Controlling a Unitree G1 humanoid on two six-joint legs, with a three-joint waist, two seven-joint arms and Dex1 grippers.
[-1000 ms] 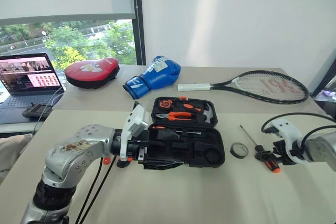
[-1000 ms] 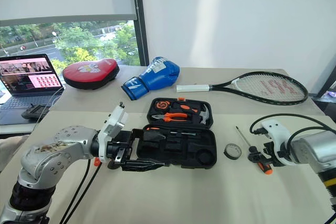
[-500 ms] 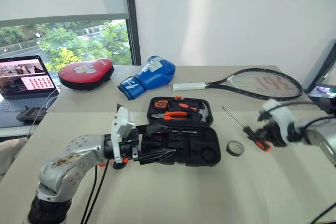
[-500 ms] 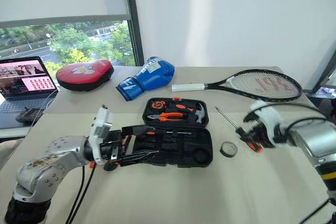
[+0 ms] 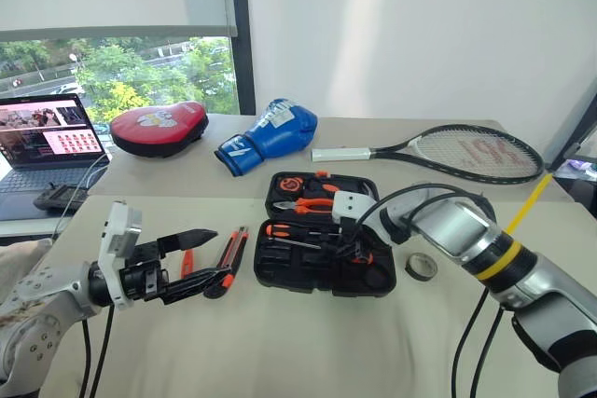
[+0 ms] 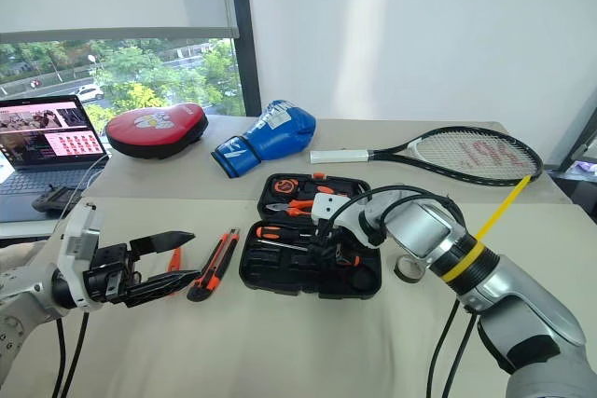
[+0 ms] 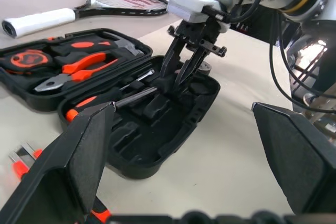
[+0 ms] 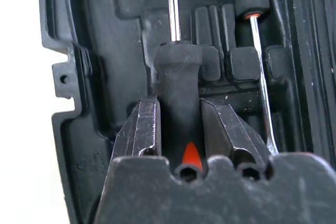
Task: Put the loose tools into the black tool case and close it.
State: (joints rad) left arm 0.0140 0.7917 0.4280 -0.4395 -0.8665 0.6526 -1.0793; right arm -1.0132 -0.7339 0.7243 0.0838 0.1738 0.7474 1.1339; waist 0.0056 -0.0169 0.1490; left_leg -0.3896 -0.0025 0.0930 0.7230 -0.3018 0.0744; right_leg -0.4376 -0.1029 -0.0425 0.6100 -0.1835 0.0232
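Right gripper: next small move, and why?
Probably lower a little and open. The right gripper is shut on a screwdriver by its handle over the case, beside one already seated. Whether it sits fully in its recess is unclear. Knife and tape roll remain on the table.

A beige table (image 5: 308, 361) bears the black tool case (image 5: 322, 272), utility knife (image 5: 229, 261) and tape roll (image 5: 423, 267).
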